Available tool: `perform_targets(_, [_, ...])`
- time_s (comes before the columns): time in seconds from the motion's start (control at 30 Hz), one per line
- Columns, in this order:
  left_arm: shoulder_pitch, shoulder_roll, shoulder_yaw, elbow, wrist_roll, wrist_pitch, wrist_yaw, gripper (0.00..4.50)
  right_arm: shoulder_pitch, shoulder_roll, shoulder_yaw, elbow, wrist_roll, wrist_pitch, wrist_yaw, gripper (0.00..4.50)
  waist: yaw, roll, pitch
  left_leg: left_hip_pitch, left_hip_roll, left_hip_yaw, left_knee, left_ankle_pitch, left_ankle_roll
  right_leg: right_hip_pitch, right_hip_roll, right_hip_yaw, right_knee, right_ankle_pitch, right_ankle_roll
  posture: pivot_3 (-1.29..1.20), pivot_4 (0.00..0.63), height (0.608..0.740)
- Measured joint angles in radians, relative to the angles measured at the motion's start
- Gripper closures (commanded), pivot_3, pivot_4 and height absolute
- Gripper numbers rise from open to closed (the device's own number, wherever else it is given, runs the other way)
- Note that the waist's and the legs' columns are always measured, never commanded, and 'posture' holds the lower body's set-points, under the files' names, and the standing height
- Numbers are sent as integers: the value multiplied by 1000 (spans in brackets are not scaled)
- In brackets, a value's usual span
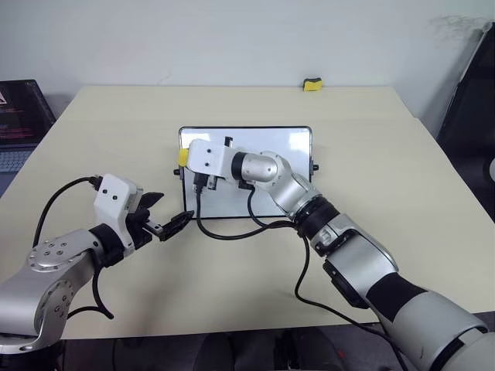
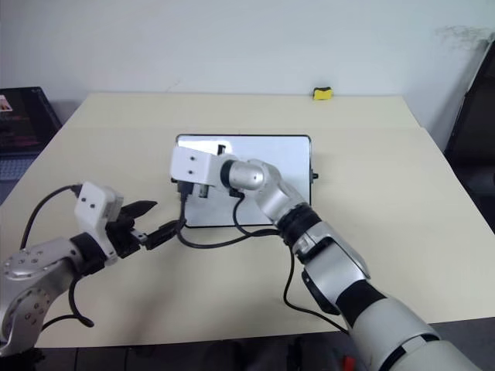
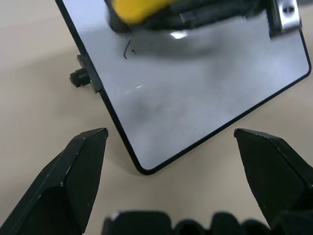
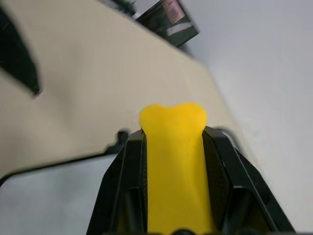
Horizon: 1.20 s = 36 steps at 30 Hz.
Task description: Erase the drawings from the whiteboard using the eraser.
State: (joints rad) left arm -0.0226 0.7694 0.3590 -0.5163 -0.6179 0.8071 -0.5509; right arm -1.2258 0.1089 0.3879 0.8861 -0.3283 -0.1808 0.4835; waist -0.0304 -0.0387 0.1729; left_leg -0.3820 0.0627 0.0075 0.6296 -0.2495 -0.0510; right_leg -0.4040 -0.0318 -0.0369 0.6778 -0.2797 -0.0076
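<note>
The whiteboard stands mid-table — one thin black stroke shows near its left end, so I judge the wiping unfinished. I have the eraser pinched tight in the right gripper, by that left end where the mark sits. My left gripper waits with fingers spread by the board's near-left corner, holding nothing — placed, I think, to steady the frame.

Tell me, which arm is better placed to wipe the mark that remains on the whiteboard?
The right. Its gripper is shut on the eraser by the whiteboard, near the remaining mark. The left gripper is open, empty, at the board's corner.
</note>
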Motion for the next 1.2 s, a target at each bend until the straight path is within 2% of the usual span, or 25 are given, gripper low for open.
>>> perform_targets(0.2, [9,0,1,-6,-3,10,7,0,-5,-3,38,133,-46,-12,-39,3326,2,-2,-1,0,0,0,0,0,0,0,0,0,0,0,0,0,150,740])
perform_targets(0.53, [9,0,1,-9,-11,13,14,0,61,-32,127,99,-82,-8,174,3327,1,-2,-1,0,0,0,0,0,0,0,1,0,1,0,0,0,150,740])
perform_targets(0.63, [9,0,1,-9,-12,14,15,0,75,-41,129,78,-82,-8,194,3327,1,-2,-1,0,0,0,0,0,0,0,1,0,1,0,0,0,150,740])
perform_targets(0.77, [9,0,1,-9,-15,14,14,0,62,-34,92,65,-72,-8,138,3327,1,-2,-1,0,0,0,0,0,0,0,1,0,1,0,0,0,150,740])
perform_targets(0.93, [8,0,0,-9,-16,14,14,0,-44,-19,24,83,-62,-12,-32,3327,0,-2,-1,0,0,0,0,0,0,-1,1,0,1,0,0,0,150,740])
perform_targets(1.2, [8,0,0,-9,-16,13,15,0,-31,22,63,180,-86,-12,-41,3327,1,-3,-1,0,0,0,0,0,0,-1,1,1,0,0,-1,0,150,740])
